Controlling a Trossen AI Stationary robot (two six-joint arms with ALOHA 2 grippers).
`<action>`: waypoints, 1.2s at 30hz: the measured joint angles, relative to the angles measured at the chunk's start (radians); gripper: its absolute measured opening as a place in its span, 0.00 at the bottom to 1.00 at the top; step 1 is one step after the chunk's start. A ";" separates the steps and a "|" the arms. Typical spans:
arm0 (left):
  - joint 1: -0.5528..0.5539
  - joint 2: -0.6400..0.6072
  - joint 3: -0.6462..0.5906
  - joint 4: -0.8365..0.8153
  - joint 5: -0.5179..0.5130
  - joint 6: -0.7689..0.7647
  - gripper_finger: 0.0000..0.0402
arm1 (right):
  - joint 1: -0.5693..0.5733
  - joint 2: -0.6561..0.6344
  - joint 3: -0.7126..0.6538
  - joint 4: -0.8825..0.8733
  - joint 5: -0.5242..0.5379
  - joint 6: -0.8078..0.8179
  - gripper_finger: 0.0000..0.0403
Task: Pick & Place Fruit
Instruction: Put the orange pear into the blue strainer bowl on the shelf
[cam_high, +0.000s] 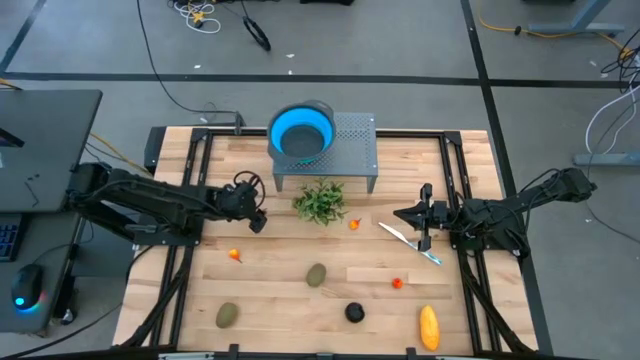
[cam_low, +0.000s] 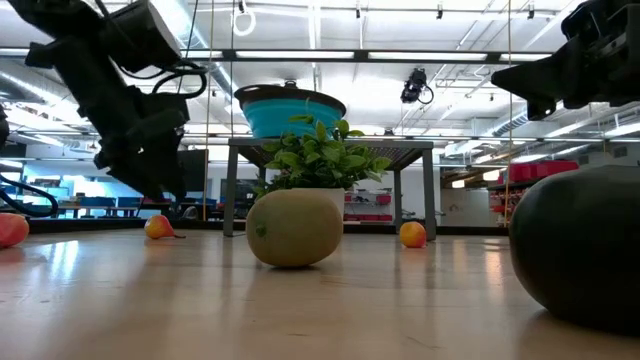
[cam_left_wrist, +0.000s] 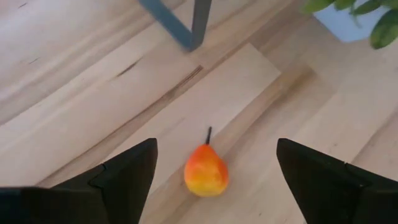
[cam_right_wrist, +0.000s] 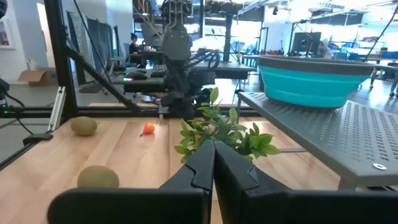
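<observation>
**Left gripper over small pear**

The left gripper (cam_left_wrist: 214, 171), fingers spread wide, hovers above a small orange-red pear (cam_left_wrist: 205, 170) (stem up) on the table's (cam_high: 300, 250) left half. The right gripper (cam_right_wrist: 213, 163), fingers pressed together and empty, waits at the right.

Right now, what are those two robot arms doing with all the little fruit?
The left gripper hangs open above a small orange pear on the wooden table, lined up as if to grab it. The right gripper waits shut on the other side, near the white knife. The other fruit lies loose on the table, and the blue bowl sits on the grey stand.
</observation>
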 joint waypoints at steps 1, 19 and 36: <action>0.000 0.000 -0.007 0.007 -0.005 0.000 0.85 | 0.000 0.000 0.000 0.004 0.000 0.000 0.04; -0.085 0.000 -0.299 0.430 -0.124 -0.069 0.84 | 0.000 0.000 0.000 0.015 0.053 0.071 0.04; -0.135 0.125 -0.309 0.521 -0.239 -0.059 0.73 | 0.000 0.000 0.000 0.003 0.052 0.073 0.04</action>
